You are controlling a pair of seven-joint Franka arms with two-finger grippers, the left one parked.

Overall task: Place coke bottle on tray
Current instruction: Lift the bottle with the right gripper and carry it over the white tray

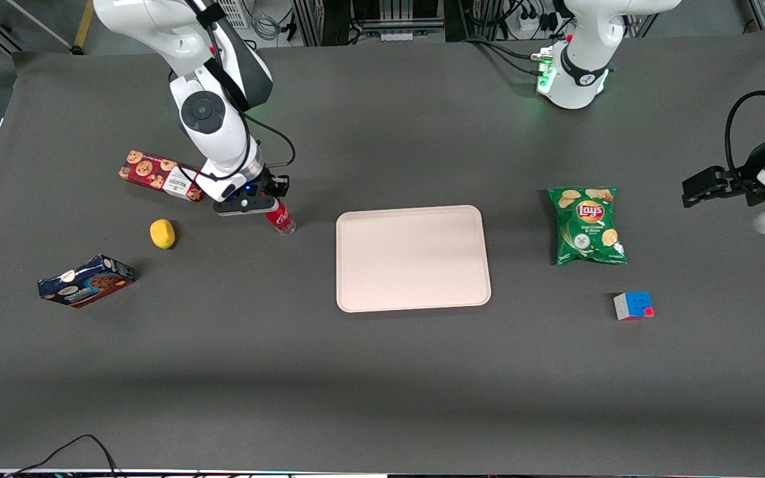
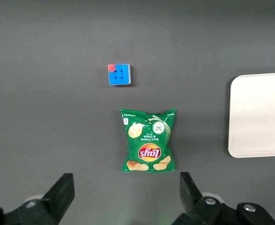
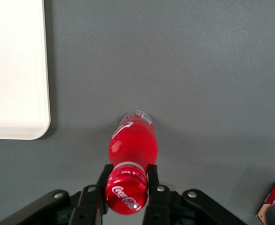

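The coke bottle [image 1: 280,218] is a small red bottle with a red cap, standing upright on the dark table between the lemon and the tray. My right gripper [image 1: 264,198] is directly above it, and its two fingers press on the cap and neck. In the right wrist view the bottle [image 3: 133,140] shows from above, with the gripper [image 3: 126,186] shut on its cap. The tray [image 1: 413,257] is a pale pinkish-beige rectangle toward the parked arm's end from the bottle, with nothing on it. Its rim also shows in the right wrist view [image 3: 42,93].
A red cookie box [image 1: 158,176] lies beside the gripper, farther from the front camera than a yellow lemon [image 1: 162,234]. A blue box [image 1: 86,281] lies toward the working arm's end. A green chips bag [image 1: 586,224] and a puzzle cube [image 1: 633,306] lie toward the parked arm's end.
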